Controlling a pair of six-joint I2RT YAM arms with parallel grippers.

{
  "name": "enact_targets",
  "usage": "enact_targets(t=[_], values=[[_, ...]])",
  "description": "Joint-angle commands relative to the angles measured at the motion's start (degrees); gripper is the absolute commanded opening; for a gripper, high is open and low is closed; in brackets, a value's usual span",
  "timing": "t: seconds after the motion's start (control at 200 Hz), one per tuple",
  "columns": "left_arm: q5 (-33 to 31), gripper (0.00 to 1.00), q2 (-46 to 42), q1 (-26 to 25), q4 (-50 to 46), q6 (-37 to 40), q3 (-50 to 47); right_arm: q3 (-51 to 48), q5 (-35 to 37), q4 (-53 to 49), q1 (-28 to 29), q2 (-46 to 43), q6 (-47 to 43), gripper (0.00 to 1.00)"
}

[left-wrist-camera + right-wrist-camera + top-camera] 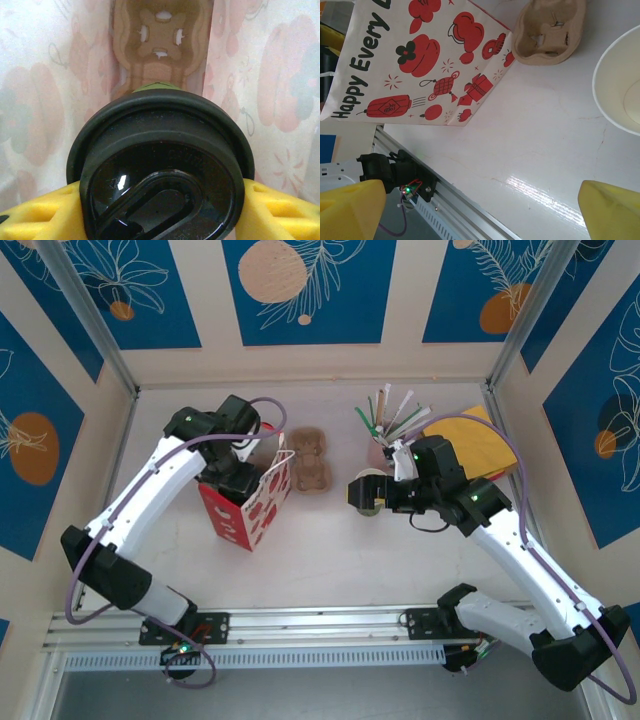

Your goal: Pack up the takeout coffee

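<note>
A: Status?
B: Left gripper (240, 462) clamps the coffee (160, 160), inside the bag (248, 508). Not released. Right gripper (481, 210) is spread apart.
A: Remaining?
B: Probably set down, release, withdraw.

I see the takeout coffee (160, 170) has a black plastic lid, smooth and shiny, with a bit of dull green paper showing past it. The yellow finger pads (35, 215) beside it look like soft, matt foam. The paper bag (420, 65) is thin and matt, with red prints. The cup tray (550, 30) is rough brown cardboard. The white table (535, 150) is smooth and glossy. The rail (465, 215) is ridged grey metal.
</note>
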Motion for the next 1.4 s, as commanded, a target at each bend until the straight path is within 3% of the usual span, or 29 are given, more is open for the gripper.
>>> enact_targets(t=[0.0, 1.395], values=[[-0.08, 0.61, 1.04, 0.79, -0.06, 1.55, -0.92, -0.86, -1.14, -0.89, -0.42, -0.83, -0.22, 0.99], [0.22, 0.61, 2.67, 1.06, 4.21, 0.75, -8.75, -0.03, -3.04, 0.87, -0.70, 0.67, 0.00, 0.99]])
